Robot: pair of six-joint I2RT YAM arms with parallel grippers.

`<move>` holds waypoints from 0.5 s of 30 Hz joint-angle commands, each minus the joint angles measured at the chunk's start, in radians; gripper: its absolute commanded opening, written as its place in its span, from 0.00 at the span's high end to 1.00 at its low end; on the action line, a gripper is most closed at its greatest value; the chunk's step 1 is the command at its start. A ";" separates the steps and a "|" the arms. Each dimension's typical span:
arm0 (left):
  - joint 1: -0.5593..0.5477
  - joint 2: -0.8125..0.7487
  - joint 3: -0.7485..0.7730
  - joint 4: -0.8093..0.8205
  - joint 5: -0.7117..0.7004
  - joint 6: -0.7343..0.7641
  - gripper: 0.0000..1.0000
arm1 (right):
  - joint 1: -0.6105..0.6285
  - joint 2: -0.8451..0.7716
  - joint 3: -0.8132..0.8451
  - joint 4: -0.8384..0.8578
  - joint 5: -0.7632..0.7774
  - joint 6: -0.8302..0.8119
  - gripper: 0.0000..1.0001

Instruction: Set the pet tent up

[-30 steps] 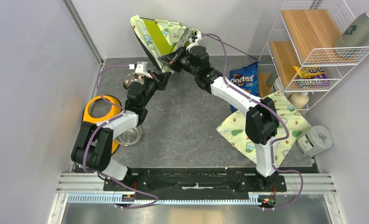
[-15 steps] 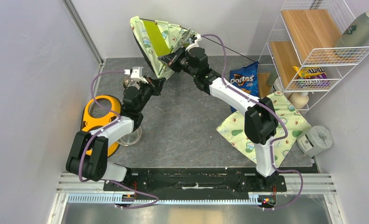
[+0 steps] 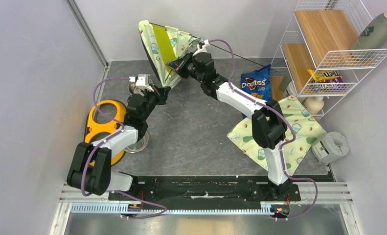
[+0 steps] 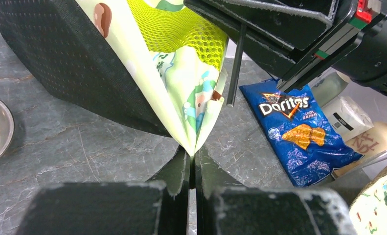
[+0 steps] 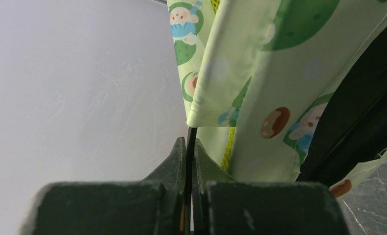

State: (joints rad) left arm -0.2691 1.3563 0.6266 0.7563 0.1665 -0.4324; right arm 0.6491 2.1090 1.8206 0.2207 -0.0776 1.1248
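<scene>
The pet tent, cream-green avocado print with a lime mesh panel and black underside, hangs folded in the air at the back of the table. My left gripper is shut on its lowest fabric corner. My right gripper is shut on a thin black pole that runs into a fabric sleeve of the tent. Another length of black pole trails right from the tent toward the rack. In the left wrist view the right gripper's body sits just above the tent corner.
A clear bowl and an orange-yellow feeder lie at the left, another bowl behind my left gripper. A Doritos bag, the flat avocado-print pad, a white wire rack and a grey tape roll are at the right.
Both grippers have moved down a little with the tent, and the tent hangs about as before. The left arm has drawn back in a little. Both grips are unchanged.
</scene>
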 commanded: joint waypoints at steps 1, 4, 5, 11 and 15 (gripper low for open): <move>0.020 -0.066 -0.052 -0.059 0.030 0.060 0.98 | -0.120 0.029 0.034 0.017 0.251 -0.088 1.00; 0.029 -0.077 -0.070 -0.054 0.034 0.066 0.98 | -0.124 0.027 0.034 0.015 0.256 -0.075 1.00; 0.034 -0.081 -0.075 -0.052 0.038 0.068 0.98 | -0.125 0.030 0.034 0.013 0.258 -0.073 1.00; 0.041 -0.106 -0.096 -0.045 0.059 0.080 0.98 | -0.126 0.052 0.055 -0.020 0.281 -0.064 1.00; 0.042 -0.111 -0.106 -0.043 0.073 0.083 0.98 | -0.126 0.070 0.079 -0.037 0.293 -0.066 1.00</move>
State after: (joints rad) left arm -0.2420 1.2961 0.5701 0.7570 0.1902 -0.4007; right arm 0.6491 2.1212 1.8400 0.1909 -0.0799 1.1366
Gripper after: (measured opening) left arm 0.046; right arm 0.023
